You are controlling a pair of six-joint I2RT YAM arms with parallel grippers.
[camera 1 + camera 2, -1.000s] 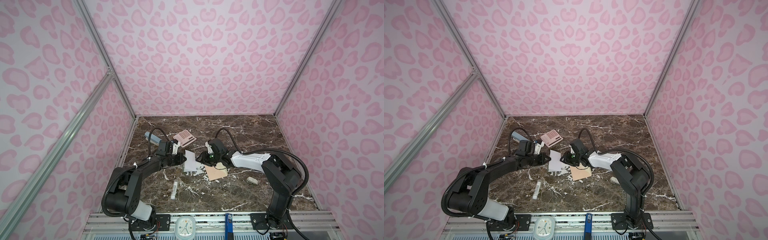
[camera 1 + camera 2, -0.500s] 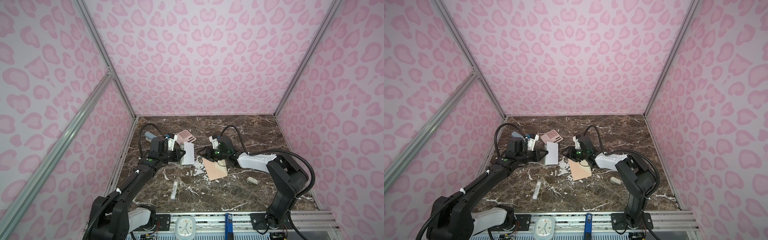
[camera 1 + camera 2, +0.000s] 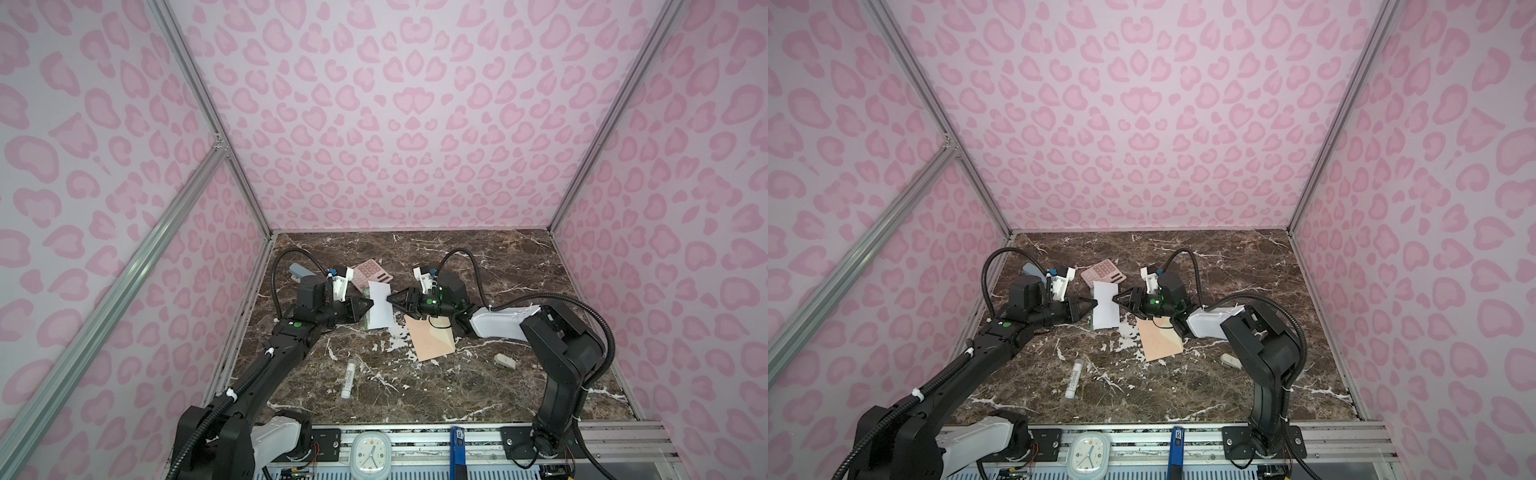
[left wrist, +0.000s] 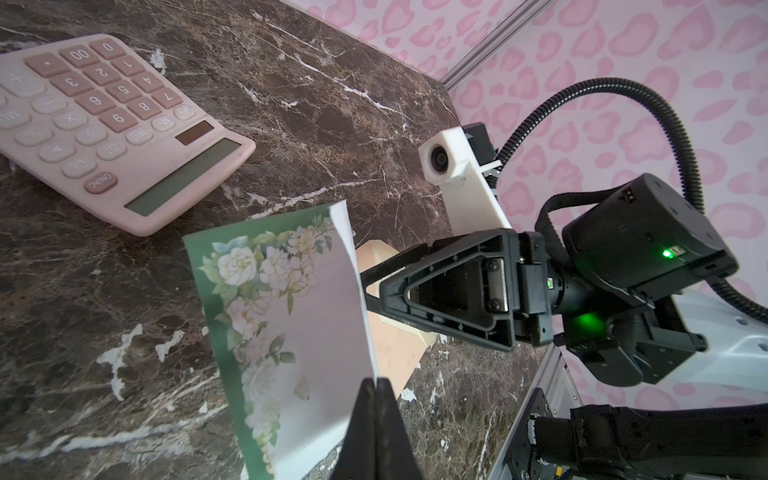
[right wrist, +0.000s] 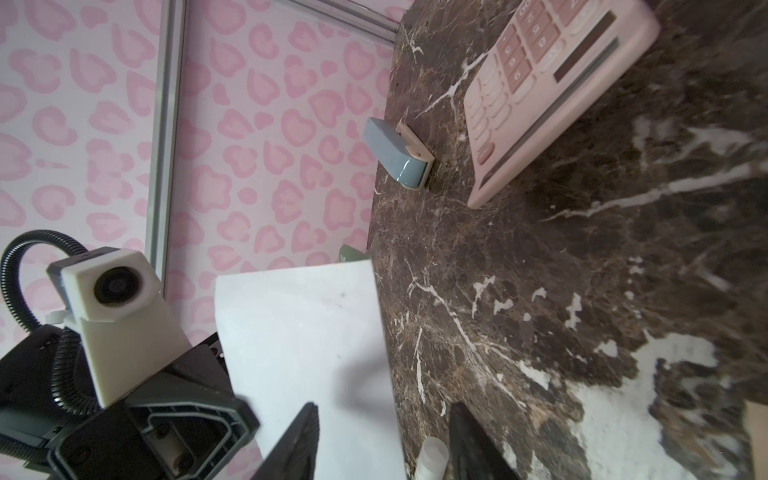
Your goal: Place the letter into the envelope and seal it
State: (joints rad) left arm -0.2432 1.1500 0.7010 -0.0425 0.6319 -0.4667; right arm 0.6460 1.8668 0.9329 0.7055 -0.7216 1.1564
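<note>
Since the earlier frames the left gripper [image 3: 367,302] has lifted the letter [image 3: 381,309] off the table [image 3: 457,386] to frame centre, jaws pinched tight on its left edge. Meanwhile the right gripper [image 3: 389,298] has spread its jaws, which now straddle the opposite edge without clamping. Lower right of the letter, the envelope [image 3: 430,343] lies flat on the table. Judgement: a two-handed regrip is in preparation; insertion is not yet begun.

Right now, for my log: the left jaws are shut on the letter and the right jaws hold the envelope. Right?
Not the envelope: it lies on the table in both top views. The right jaws stand open astride the edge of the letter, as the right wrist view shows. The rest holds.
</note>
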